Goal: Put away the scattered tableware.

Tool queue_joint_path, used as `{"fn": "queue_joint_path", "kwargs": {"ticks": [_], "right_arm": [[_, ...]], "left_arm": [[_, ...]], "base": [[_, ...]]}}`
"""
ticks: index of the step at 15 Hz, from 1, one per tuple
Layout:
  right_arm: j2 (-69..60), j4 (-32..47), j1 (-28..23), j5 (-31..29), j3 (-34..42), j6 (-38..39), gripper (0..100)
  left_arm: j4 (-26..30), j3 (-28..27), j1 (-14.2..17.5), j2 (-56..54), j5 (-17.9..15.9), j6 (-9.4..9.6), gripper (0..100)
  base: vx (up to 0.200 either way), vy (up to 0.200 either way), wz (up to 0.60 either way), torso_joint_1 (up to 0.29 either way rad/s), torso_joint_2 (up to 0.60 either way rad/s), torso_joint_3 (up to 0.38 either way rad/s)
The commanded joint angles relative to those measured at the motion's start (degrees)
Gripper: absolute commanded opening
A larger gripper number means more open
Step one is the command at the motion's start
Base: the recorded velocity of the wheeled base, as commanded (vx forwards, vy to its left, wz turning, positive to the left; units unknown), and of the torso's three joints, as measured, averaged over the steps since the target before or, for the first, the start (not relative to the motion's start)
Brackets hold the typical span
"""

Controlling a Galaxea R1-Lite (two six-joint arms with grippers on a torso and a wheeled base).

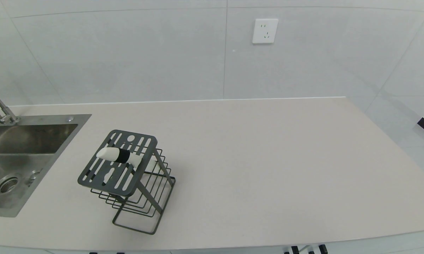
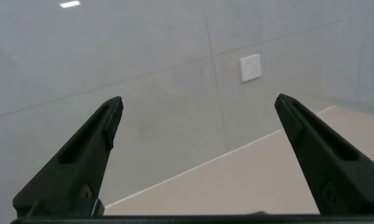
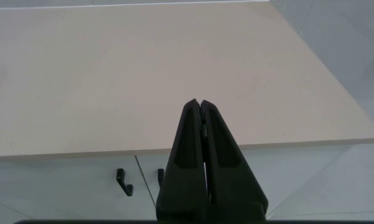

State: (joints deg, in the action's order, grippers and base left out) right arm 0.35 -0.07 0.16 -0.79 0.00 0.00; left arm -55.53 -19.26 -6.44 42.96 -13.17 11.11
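Note:
A dark grey wire cutlery rack (image 1: 127, 180) stands on the beige counter (image 1: 261, 158) near the sink. A utensil with a white and black handle (image 1: 119, 155) lies slotted through the rack's slatted top, its lower end hidden inside. My left gripper (image 2: 199, 109) is open with nothing between its fingers, facing the tiled wall above the counter's back edge. My right gripper (image 3: 201, 109) is shut on nothing and hangs over the counter's front edge (image 3: 187, 146), away from the rack.
A steel sink (image 1: 18, 158) with a tap (image 1: 0, 106) sits at the counter's left end. A wall socket (image 1: 264, 31) is on the tiles behind. Cabinet handles (image 3: 126, 183) show below the counter's front edge. The counter's right edge drops to the floor.

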Motion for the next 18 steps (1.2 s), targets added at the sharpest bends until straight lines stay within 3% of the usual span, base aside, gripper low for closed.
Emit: {"fn": "queue_joint_path", "kwargs": {"ticks": [1,3,6,7,8,9,10,11,12,13,14,15,16,18], "right_arm": [[0.1,0.0,0.0,0.0,0.0,0.0,0],[0.1,0.0,0.0,0.0,0.0,0.0,0],[0.1,0.0,0.0,0.0,0.0,0.0,0],[0.1,0.0,0.0,0.0,0.0,0.0,0],[0.1,0.0,0.0,0.0,0.0,0.0,0],[0.1,0.0,0.0,0.0,0.0,0.0,0],[0.1,0.0,0.0,0.0,0.0,0.0,0],[0.1,0.0,0.0,0.0,0.0,0.0,0],[0.1,0.0,0.0,0.0,0.0,0.0,0],[0.1,0.0,0.0,0.0,0.0,0.0,0],[0.1,0.0,0.0,0.0,0.0,0.0,0],[0.1,0.0,0.0,0.0,0.0,0.0,0],[0.1,0.0,0.0,0.0,0.0,0.0,0],[0.1,0.0,0.0,0.0,0.0,0.0,0]], "left_arm": [[1.4,15.3,8.8,-19.5,-0.6,0.06,100],[7.2,17.1,9.0,-26.5,-1.0,-0.03,100],[33.9,19.3,6.3,-43.0,-1.5,0.67,100],[40.1,19.2,6.4,-43.0,-1.9,0.23,100],[40.4,19.2,6.4,-43.0,-1.9,0.14,100],[48.8,19.3,6.4,-43.0,-0.9,-0.12,100],[52.8,19.3,6.4,-43.0,0.1,-0.03,100],[52.6,19.2,6.5,-43.0,1.8,-0.47,100],[52.4,19.3,6.5,-43.0,3.4,0.85,100],[52.4,19.3,6.5,-43.0,3.3,1.02,100],[52.5,19.2,6.4,-43.0,3.1,-0.65,100],[52.6,19.2,6.4,-43.0,2.2,-6.01,100],[52.8,19.2,6.3,-43.0,1.0,-9.17,100],[52.8,19.2,6.3,-43.0,0.6,-9.26,100]], "base": [[0.000,0.000,0.00,0.000,0.00,0.000],[0.000,0.000,0.00,0.000,0.00,0.000],[0.000,0.000,0.00,0.000,0.00,0.000],[0.000,0.000,0.00,0.000,0.00,0.000],[0.000,0.000,0.00,0.000,0.00,0.000],[0.000,0.000,0.00,0.000,0.00,0.000],[0.000,0.000,0.00,0.000,0.00,0.000],[0.000,0.000,0.00,0.000,0.00,0.000],[0.000,0.000,0.00,0.000,0.00,0.000],[0.000,0.000,0.00,0.000,0.00,0.000],[0.000,0.000,0.00,0.000,0.00,0.000],[0.000,0.000,0.00,0.000,0.00,0.000],[0.000,0.000,0.00,0.000,0.00,0.000],[0.000,0.000,0.00,0.000,0.00,0.000]]}}
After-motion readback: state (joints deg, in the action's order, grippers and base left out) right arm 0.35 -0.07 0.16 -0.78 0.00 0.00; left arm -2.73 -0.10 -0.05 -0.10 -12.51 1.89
